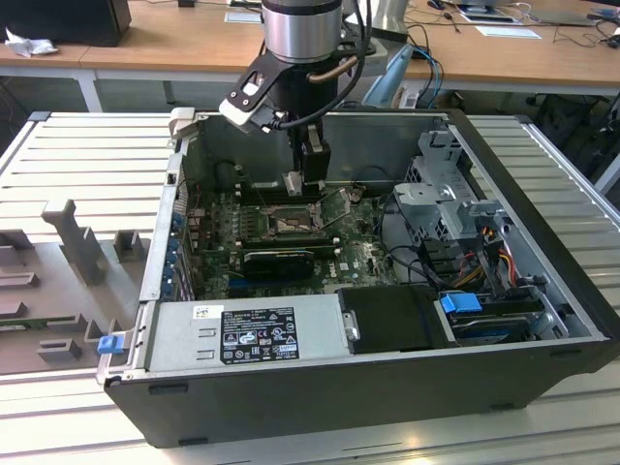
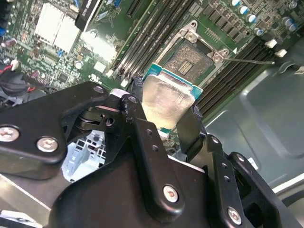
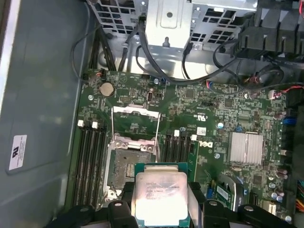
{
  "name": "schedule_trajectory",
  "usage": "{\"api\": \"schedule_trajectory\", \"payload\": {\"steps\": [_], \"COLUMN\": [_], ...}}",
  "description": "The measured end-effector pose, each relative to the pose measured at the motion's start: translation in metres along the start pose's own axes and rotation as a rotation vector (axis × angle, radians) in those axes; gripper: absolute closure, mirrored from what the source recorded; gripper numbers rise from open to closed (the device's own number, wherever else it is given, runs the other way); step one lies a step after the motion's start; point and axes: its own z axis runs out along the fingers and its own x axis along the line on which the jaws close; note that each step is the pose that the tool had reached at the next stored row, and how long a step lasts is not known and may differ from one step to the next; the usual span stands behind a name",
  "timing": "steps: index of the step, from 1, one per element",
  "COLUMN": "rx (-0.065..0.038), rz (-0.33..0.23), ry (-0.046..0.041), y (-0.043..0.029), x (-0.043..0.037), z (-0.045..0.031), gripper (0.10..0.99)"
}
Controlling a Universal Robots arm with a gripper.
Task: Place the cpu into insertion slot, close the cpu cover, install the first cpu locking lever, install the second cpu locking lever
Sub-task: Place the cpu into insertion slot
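Open computer case [image 1: 387, 387] on ribbed grey table [image 1: 87, 155], silver power supply [image 1: 184, 334], perhaps a coin cell [image 3: 105, 88]

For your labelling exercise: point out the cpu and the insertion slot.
cpu [image 3: 159, 197]: first wrist view, centre of its metal top.
insertion slot [image 3: 127, 166]: first wrist view, its contact field.

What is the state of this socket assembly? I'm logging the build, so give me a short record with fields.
end effector: closed on the cpu
cpu: held by its edges, metal top showing, above the motherboard near the insertion slot, not seated
insertion slot: empty, contact field exposed
cpu cover: swung open, off the slot
computer case: lying on its side, open on top
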Motion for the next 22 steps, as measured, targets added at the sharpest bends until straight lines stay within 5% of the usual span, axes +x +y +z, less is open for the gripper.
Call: {"api": "schedule_trajectory", "payload": {"steps": [22], "rx": [-0.001], "rz": [0.041], "ry": [-0.0035], "y": [-0.0006], "x": [-0.0001], "z": [0.0076], "gripper": [0.561]}}
